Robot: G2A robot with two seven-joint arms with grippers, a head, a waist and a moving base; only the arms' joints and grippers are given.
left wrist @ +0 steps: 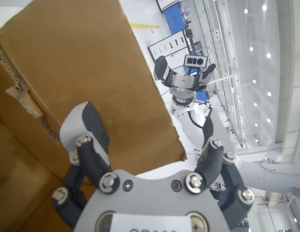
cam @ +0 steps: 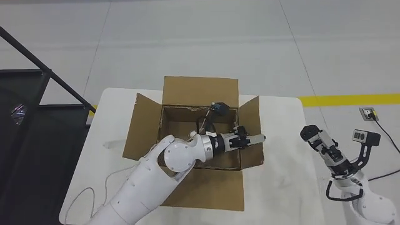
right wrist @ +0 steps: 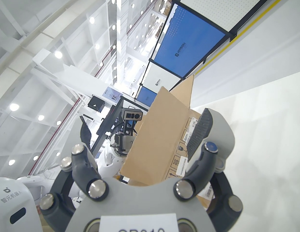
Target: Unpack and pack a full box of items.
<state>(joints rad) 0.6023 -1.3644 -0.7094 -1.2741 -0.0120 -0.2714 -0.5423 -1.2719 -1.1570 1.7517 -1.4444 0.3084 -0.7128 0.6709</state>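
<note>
box: open cardboard box (cam: 200, 91), flaps out, centre of white tabletop (cam: 284, 162)
left gripper: (cam: 254, 139) over box's right wall, by the flap, fingers apart, empty
right gripper: (cam: 340, 136) right of frame, well apart from box, fingers apart, empty

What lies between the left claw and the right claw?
In the top view, the box flap next to the left claw comes first, then a bare stretch of white table up to the right claw.
</note>
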